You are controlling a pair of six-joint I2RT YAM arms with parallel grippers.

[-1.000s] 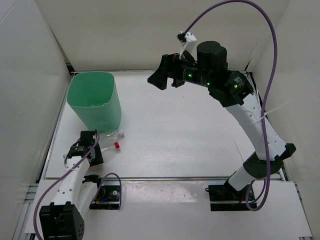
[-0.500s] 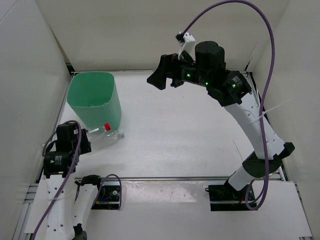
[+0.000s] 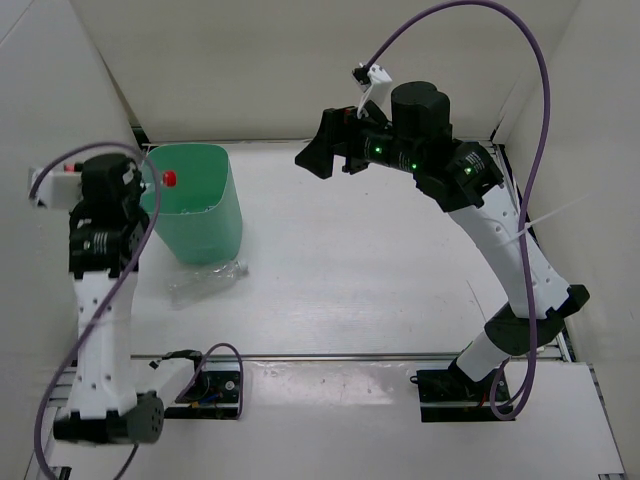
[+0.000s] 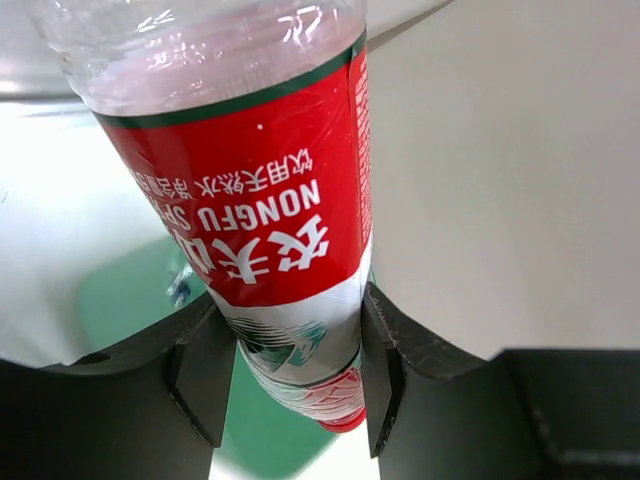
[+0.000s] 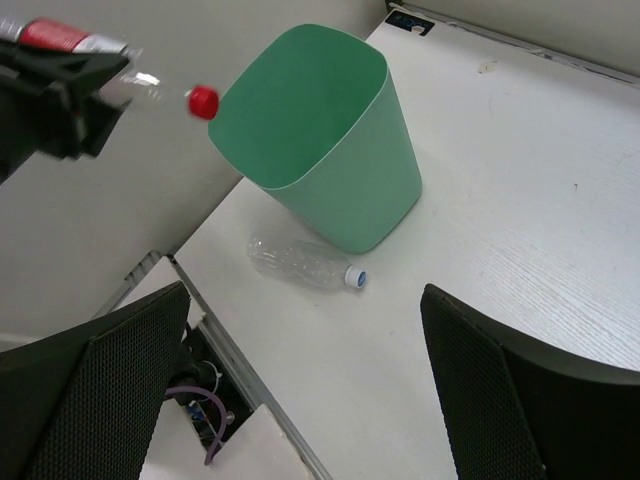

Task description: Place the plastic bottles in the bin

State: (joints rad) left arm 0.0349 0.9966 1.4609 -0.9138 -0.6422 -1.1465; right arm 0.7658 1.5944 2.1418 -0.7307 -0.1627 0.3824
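- Step: drop-off. Left end effector (image 4: 290, 370) clamps red-label bottle (image 4: 255, 200), cap over bin (image 3: 200, 225) rim, upper left.
- Right end effector (image 3: 330, 155) wide open, empty.
- Next: advance over opening, release.

Left gripper (image 4: 290, 365) raised and clamped; right gripper (image 3: 330, 157) high, jaws spread.

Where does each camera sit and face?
Top: overhead from the near edge; looks down on table, bin, left gripper, right gripper.
Left wrist: on the raised left gripper; looks along its fingers, shut on the red-label bottle, toward the bin.
Right wrist: held high; looks down-left past its spread fingers at bin and lying bottle.
Both wrist views share red-label bottle and bin.
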